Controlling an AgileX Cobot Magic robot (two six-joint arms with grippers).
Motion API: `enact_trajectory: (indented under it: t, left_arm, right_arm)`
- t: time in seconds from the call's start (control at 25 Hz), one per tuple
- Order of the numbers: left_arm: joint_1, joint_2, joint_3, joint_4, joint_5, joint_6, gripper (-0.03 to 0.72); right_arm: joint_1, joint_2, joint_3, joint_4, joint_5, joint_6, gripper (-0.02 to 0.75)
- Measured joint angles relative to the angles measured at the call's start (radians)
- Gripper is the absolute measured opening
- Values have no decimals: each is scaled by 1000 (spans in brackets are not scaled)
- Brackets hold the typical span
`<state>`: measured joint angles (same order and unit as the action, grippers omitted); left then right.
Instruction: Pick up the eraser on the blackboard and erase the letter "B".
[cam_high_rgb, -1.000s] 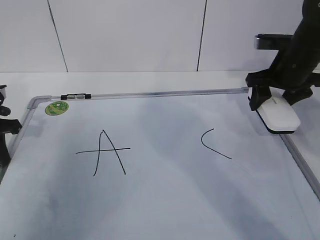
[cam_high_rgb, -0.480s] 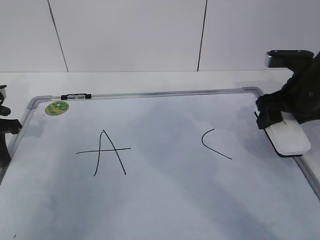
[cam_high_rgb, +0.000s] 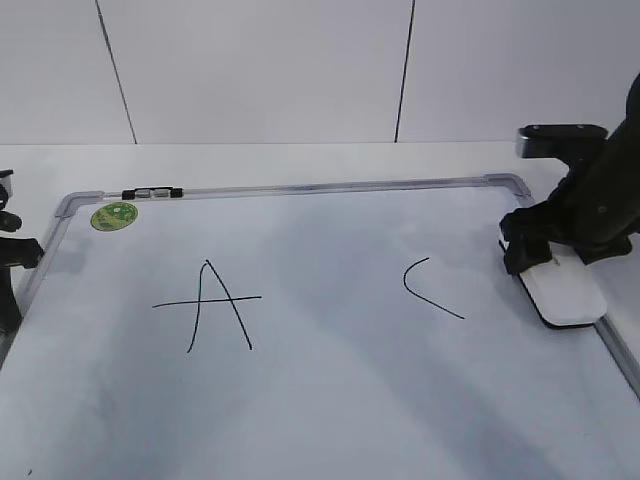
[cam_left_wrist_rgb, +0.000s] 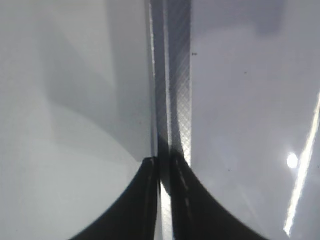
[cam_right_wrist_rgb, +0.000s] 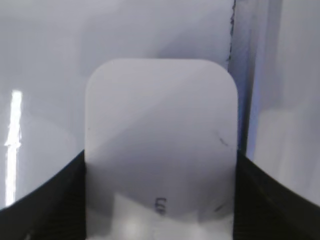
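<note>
In the exterior view the whiteboard (cam_high_rgb: 330, 400) lies flat on the white bench, filling most of it, with its far-right frame corner close to the right gripper (cam_high_rgb: 545, 262). That gripper has the eraser (cam_high_rgb: 563, 296) between its jaws near the board's right edge; compared with a second ago, when the eraser sat up by the far-right corner and partly over the frame, it has come nearer along the right edge and settled a little inward, and in the last half second it edged slightly further in toward the "C" (cam_high_rgb: 430, 288). The only writing in sight is the crossed "A" (cam_high_rgb: 208, 305) toward the left and the open "C" toward the right; the letter "B" cannot be found between them, where the surface is merely smudged grey, so I judge the wiping is done and the eraser is being carried aside. A green sticker (cam_high_rgb: 114, 215) sits at the board's far-left corner. No container is present. In the left wrist view the left gripper (cam_left_wrist_rgb: 165, 200) has its jaws together, hanging over the board's frame strip (cam_left_wrist_rgb: 177, 80) at the left edge, gripping nothing. In the right wrist view the white eraser (cam_right_wrist_rgb: 161, 145) fills the frame, clamped at both long sides by the dark jaws, its small grey print near the bottom, with the frame strip just beside it.
</note>
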<state>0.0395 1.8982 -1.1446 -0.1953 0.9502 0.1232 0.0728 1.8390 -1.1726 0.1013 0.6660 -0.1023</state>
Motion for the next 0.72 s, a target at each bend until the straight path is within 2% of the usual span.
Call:
enact_trajectory:
  t: [0.6, 0.72]
  left_arm:
    - [0, 0, 0, -1, 0, 0, 44]
    - [0, 0, 0, -1, 0, 0, 44]
  right_arm:
    - [0, 6, 0, -4, 2, -2, 558]
    - [0, 6, 0, -4, 2, -2, 579]
